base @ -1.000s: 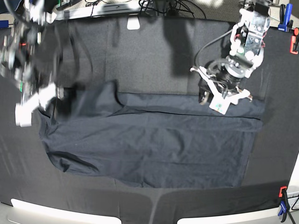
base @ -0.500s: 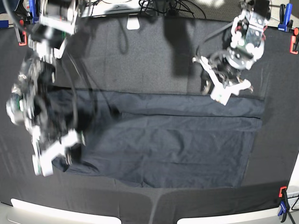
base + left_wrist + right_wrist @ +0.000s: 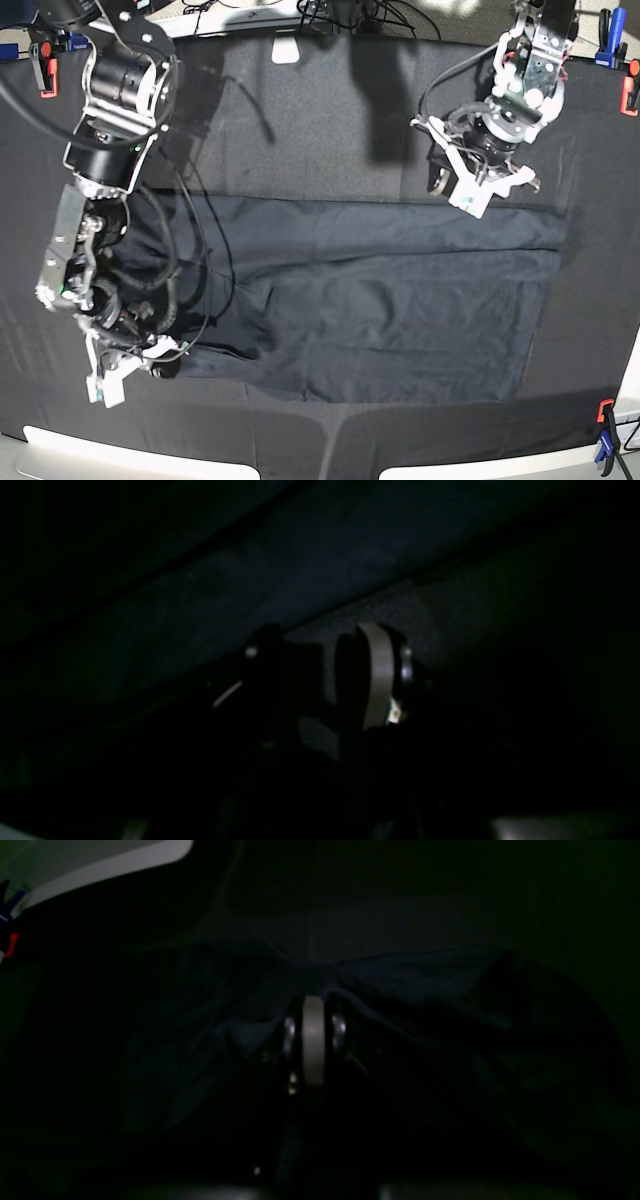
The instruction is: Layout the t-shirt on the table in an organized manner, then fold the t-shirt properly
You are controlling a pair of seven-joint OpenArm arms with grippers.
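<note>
So the whole setup sits on a wide table [image 3: 330, 120] covered in matte black cloth, with orange-and-blue clamps at the edges and a mess of cables along the far side, and the t-shirt [image 3: 400, 300] is spread across the middle of it, a dark charcoal slab with a long fold line running across its upper part and soft ripples lower down. It looks like thin, smooth, floppy fabric, basically weightless, so I'd guess it drags and bunches rather than slides as one piece, and you'd want to pinch it at a hem or a corner where there's a doubled edge to bite on, not in the flat middle. The right gripper [image 3: 130, 362] is up in the air over the near corner of the shirt with its jaws pressed together, and the wrist view shows cloth puckering in towards the right gripper's tips [image 3: 313, 1005], so it seems to be pinching the fabric there. The left gripper [image 3: 478, 192] hangs just past the far edge of the shirt, jaws parted with nothing between them, over bare tablecloth
</note>
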